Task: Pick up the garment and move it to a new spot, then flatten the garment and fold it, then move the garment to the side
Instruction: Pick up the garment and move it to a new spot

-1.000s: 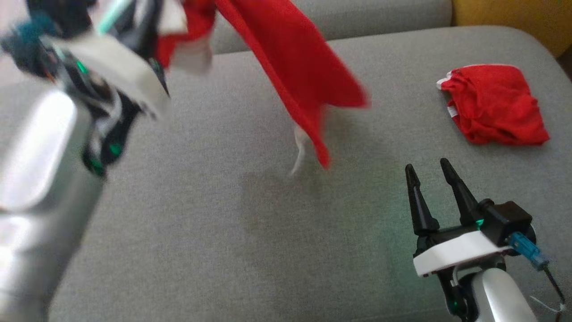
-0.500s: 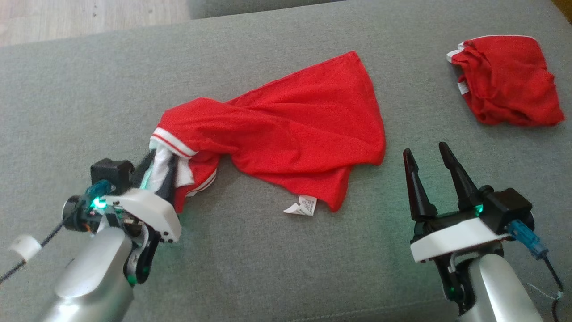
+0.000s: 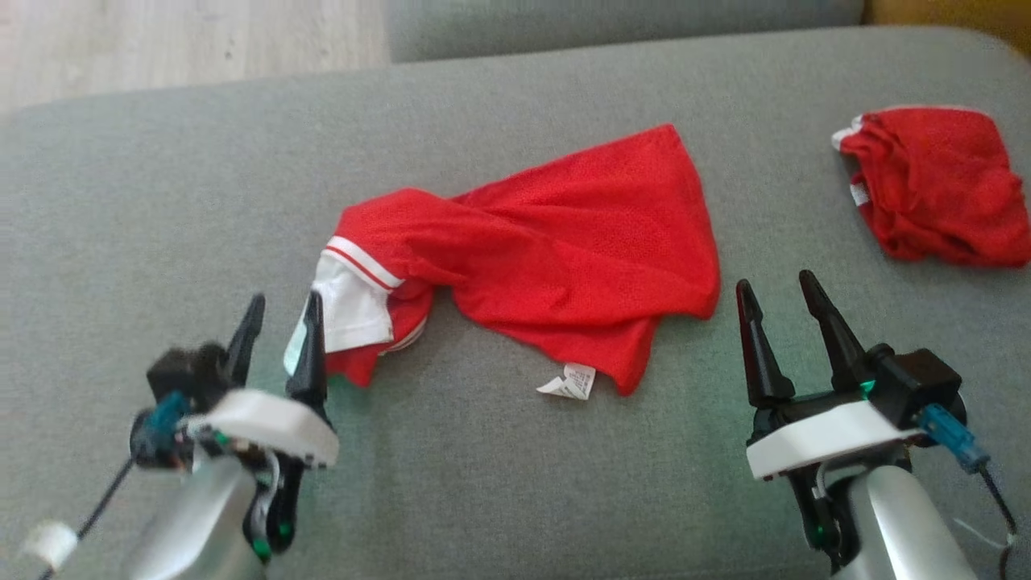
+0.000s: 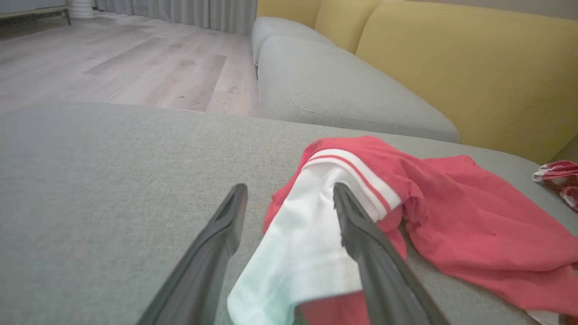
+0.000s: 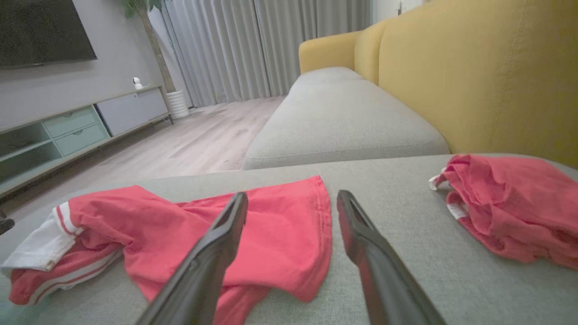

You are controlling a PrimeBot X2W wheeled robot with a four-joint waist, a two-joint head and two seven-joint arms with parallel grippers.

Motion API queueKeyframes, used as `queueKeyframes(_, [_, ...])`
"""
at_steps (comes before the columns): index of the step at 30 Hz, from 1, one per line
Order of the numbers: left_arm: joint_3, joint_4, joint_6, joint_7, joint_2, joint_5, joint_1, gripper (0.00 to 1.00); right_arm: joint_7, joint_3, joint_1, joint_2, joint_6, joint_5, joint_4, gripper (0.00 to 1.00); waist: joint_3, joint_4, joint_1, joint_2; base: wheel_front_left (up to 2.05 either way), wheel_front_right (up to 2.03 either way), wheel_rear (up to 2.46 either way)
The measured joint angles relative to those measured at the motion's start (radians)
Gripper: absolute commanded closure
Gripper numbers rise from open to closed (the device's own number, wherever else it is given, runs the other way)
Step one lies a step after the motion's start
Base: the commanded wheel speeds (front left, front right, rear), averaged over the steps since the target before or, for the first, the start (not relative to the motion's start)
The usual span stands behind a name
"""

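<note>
On the sofa (image 3: 483,483), garment (image 3: 564,250) dropped — left pincer (image 3: 286,300) parted.

Crumpled red garment (image 3: 564,258) on grey sofa (image 3: 161,201)

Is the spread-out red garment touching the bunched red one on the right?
Apart. Head view: a wide strip of bare grey cushion separates the spread-out red garment from the bunched red garment.
</note>
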Motion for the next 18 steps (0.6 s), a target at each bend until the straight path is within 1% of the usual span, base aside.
queueKeyframes(3, [0.023, -0.044, 0.011, -0.013, -0.006, -0.013, 0.074, 0.00, -0.005, -0.001, 0.010, 0.000, 0.000, 0.000, 0.005, 0.00, -0.035, 0.012, -0.0001, 0.0000, 0.00, 0.00, 0.00])
queueKeyframes(7, [0.059, -0.126, 0.049, -0.024, -0.011, -0.023, 0.198, 0.00, -0.006, -0.012, 0.067, 0.000, 0.000, -0.008, 0.013, 0.00, -0.087, 0.028, -0.0001, 0.0000, 0.00, 0.00, 0.00])
queueKeyframes(13, [0.092, -0.231, 0.105, -0.025, -0.022, 0.023, 0.355, 0.00, -0.017, -0.056, 0.168, 0.003, 0.000, -0.021, 0.027, 0.00, -0.150, 0.054, -0.0003, 0.0000, 0.00, 0.00, 0.00])
queueKeyframes(18, [0.114, -0.272, 0.112, -0.025, -0.031, 0.048, 0.413, 0.00, -0.027, -0.051, 0.186, 0.004, 0.000, -0.019, 0.028, 0.00, -0.175, 0.064, -0.0002, 0.0000, 0.00, 0.00, 0.00])
